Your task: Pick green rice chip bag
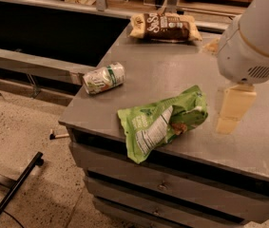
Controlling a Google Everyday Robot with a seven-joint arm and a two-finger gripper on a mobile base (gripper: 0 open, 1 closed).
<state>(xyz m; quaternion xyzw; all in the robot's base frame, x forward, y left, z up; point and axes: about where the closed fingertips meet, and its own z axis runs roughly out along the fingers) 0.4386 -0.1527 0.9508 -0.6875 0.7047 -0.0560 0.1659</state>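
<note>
The green rice chip bag lies crumpled near the front edge of the grey metal table, with its white nutrition panel facing up and one corner hanging over the edge. My gripper hangs pale and cream-coloured from the white arm just right of the bag, well above the table and not touching the bag.
A green-and-white drink can lies on its side at the table's left edge. A tan-and-brown snack bag lies at the back. Drawers sit under the table front. A dark counter and a bench stand to the left, and a black bar lies on the floor.
</note>
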